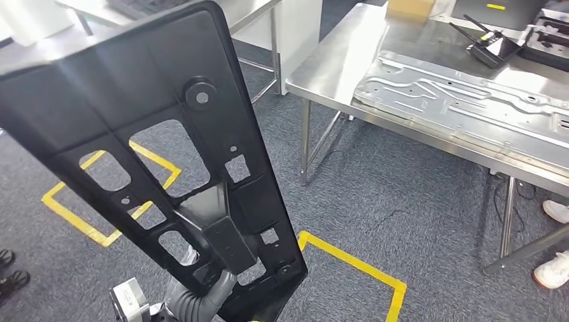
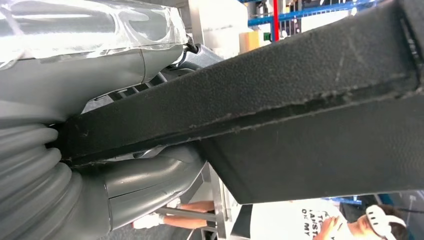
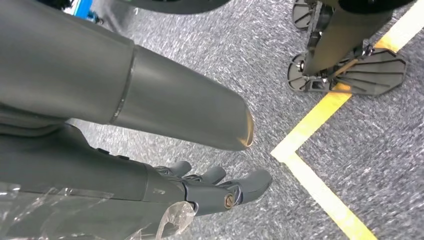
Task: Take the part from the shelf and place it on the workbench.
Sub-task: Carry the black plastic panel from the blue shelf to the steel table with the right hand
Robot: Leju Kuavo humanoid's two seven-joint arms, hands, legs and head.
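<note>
The left hand comes up at 6 o'clock in the head view and grips the part, a long black plastic panel with cut-out windows, by its lower end. Its grey fingers wrap the panel's lower left edge. The part is held in the air, tilted, its broad upper end reaching toward 11 o'clock and its narrow lower end down by the hand. It is clear of the floor and well apart from the tabletop.

In the left wrist view the thumb and the ribbed cover press against a thick black edge of the part, which fills much of the picture. Beyond it a person in a white shirt shows at the far side.

The steel tabletop stands at 2 o'clock in the head view. On it lies a pressed metal sheet, and farther back a dark device with thin rods. White shoes stand by the table legs at 4 o'clock. Yellow tape marks boxes on the grey carpet.

The right hand hangs over the carpet holding nothing, its dark fingers spread and slightly bent, near a corner of yellow tape.
</note>
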